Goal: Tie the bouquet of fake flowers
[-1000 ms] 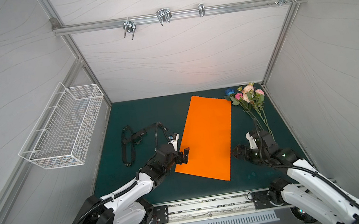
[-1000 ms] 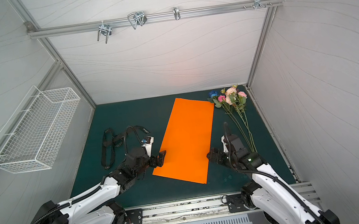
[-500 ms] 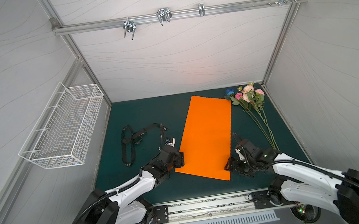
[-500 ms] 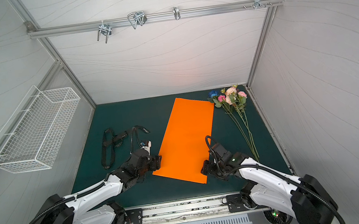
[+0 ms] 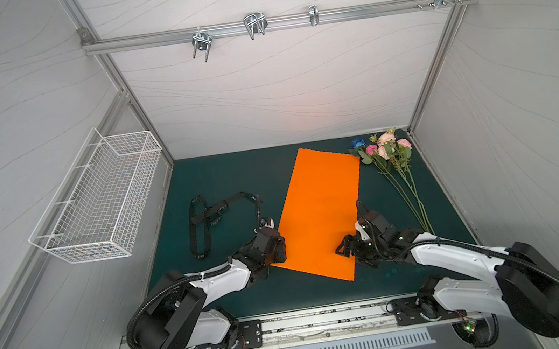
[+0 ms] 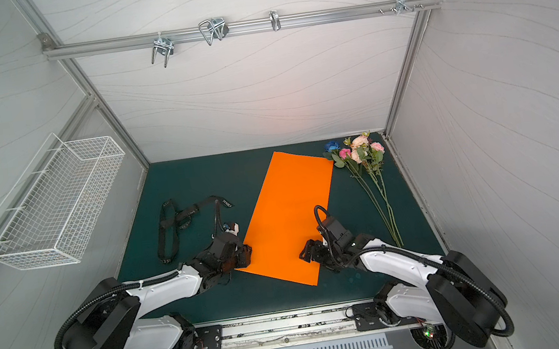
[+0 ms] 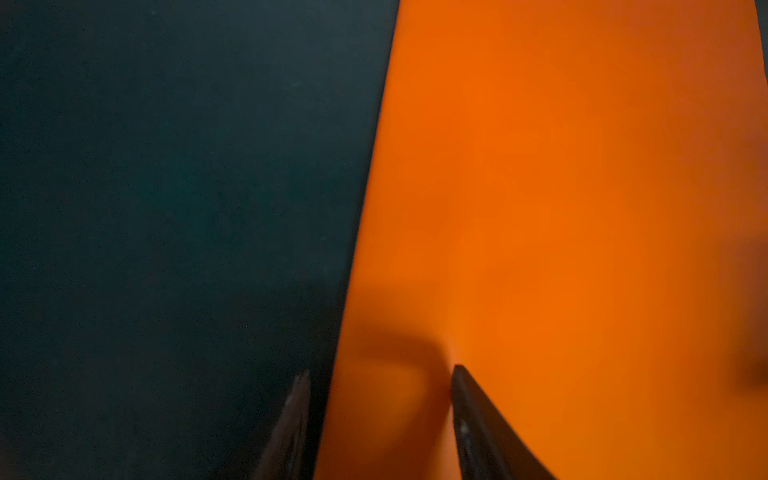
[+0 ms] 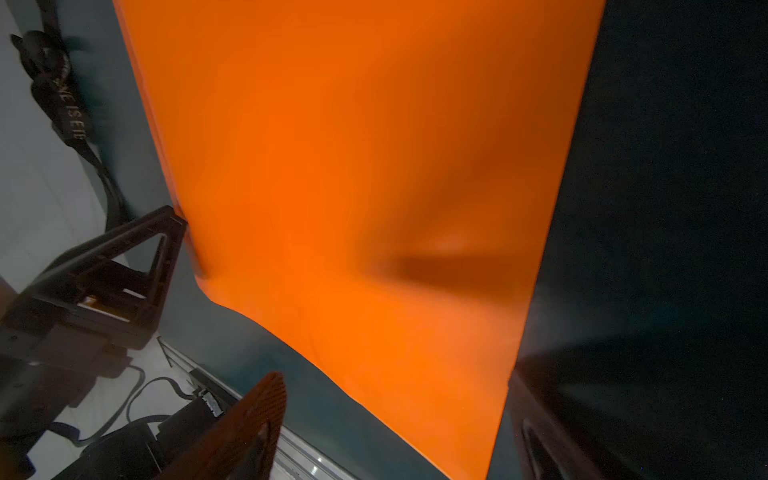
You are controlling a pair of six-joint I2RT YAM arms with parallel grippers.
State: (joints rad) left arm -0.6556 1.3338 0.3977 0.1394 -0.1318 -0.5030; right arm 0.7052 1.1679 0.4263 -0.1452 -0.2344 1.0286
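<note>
The bouquet of fake flowers lies flat at the far right of the green mat, blossoms toward the back wall and thin stems running toward me. Neither gripper touches it. An orange paper sheet lies in the middle. My left gripper is low at the sheet's near left edge and still open. One finger is over the mat and the other on the orange paper. My right gripper is wide open over the sheet's near right corner.
A black printed ribbon lies looped on the mat left of the sheet. A white wire basket hangs on the left wall. A metal rail with hooks crosses the back wall overhead.
My right gripper swung left from beside the stems to the sheet's near right corner. My left gripper dropped to the sheet's near left edge and its jaws narrowed.
</note>
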